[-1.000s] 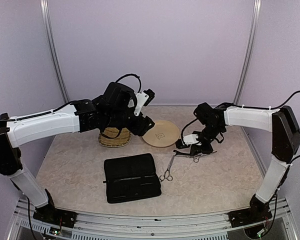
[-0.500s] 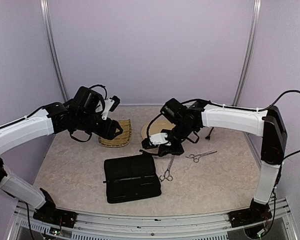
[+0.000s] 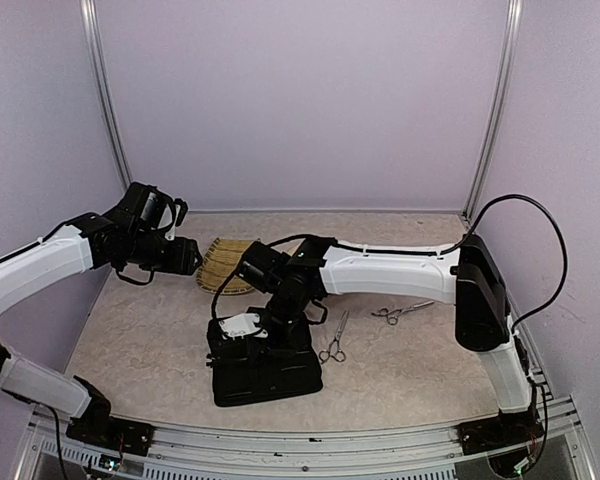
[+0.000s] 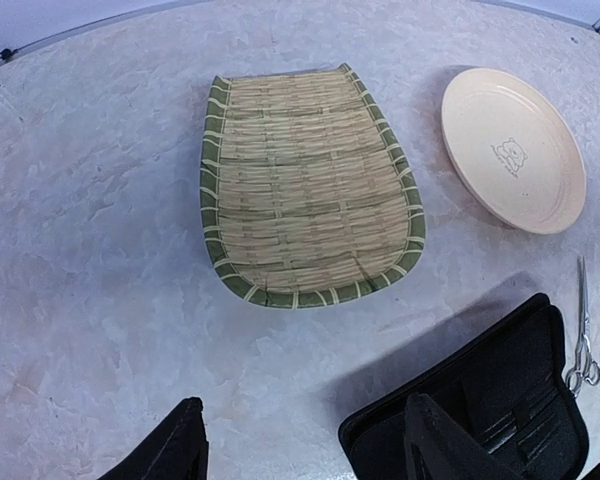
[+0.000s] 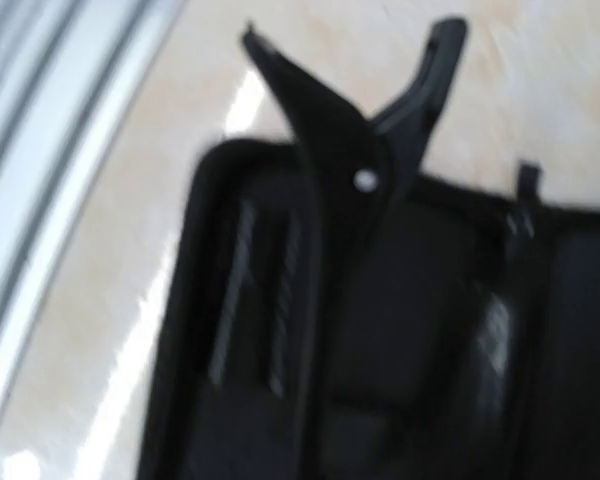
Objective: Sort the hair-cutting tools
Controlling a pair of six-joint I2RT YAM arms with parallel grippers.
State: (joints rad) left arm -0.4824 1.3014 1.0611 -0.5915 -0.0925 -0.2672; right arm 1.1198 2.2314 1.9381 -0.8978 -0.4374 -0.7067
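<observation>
Swung across, our right tool (image 3: 248, 330) now hangs over the case (image 3: 270, 378); the left tool (image 3: 185, 258) has drawn back left of the tray (image 3: 225, 275). Scissors (image 3: 333, 340) and a second pair (image 3: 400, 312) lie right of the case, and our right arm (image 3: 390, 275) bars the left's way. Left wrist: tool open, empty, plate (image 4: 515, 150) beyond. Right wrist: closed on a clip (image 5: 355, 170) above the case — a hasty release could miss it.

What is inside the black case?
The open case shows dark straps and pockets, empty where I can see. The right arm and the black clip over it hide the rest.
</observation>
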